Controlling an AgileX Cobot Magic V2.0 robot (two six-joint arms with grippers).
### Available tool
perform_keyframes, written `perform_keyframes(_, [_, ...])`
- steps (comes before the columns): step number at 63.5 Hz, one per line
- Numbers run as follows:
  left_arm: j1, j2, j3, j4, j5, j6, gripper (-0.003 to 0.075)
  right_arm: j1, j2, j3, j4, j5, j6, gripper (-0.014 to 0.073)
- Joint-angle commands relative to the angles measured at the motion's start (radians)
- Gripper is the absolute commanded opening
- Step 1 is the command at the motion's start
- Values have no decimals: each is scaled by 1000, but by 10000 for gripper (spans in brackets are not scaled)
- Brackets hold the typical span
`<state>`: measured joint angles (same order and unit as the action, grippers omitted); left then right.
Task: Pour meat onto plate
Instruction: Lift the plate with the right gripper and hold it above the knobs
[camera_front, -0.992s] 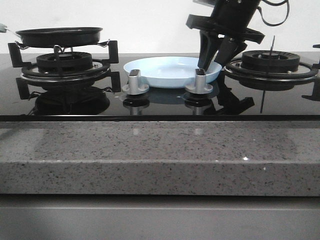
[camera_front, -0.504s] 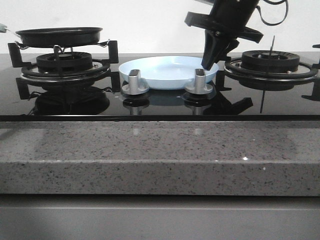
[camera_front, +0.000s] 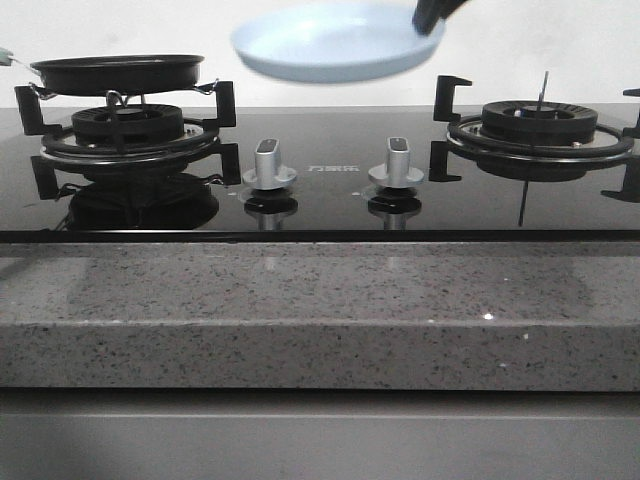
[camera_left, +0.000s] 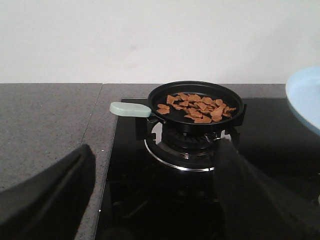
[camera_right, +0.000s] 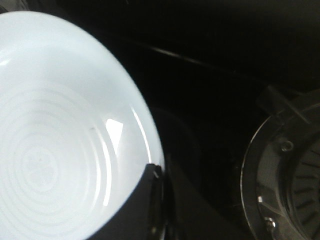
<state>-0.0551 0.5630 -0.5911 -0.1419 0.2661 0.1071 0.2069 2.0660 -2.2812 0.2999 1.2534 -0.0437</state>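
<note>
Above the stove, the right pincer (camera_front: 432, 17) grips the plate's (camera_front: 335, 45) rim; left pincer (camera_left: 150, 195) gapes wide.

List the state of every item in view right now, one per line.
plate: lifted above the stove, empty, gripped at its rim
right claw: shut on the plate's rim
left claw: open, holding nothing
frying pan: on the left burner, level
meat: spread in the frying pan
right burner: bare, no flame visible
knobs: upright
</note>
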Motion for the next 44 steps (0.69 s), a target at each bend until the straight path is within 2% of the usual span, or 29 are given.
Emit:
perform_keyframes(1, [-7,7,-40,-7,-81,-8,489,0,-135,2,19,91,30,-59])
perform_keyframes(21, [-7,7,-40,-9,-81,-8,489,2,-379,348,22,65,32,-59])
perform_keyframes(31, [-7,7,-40,-9,-81,-8,489,21,-490,597,23,-116,29,-59])
perform_keyframes(44, [-7,7,-40,-9,-81,-8,489,92,-618,934,47,-495,29,-59])
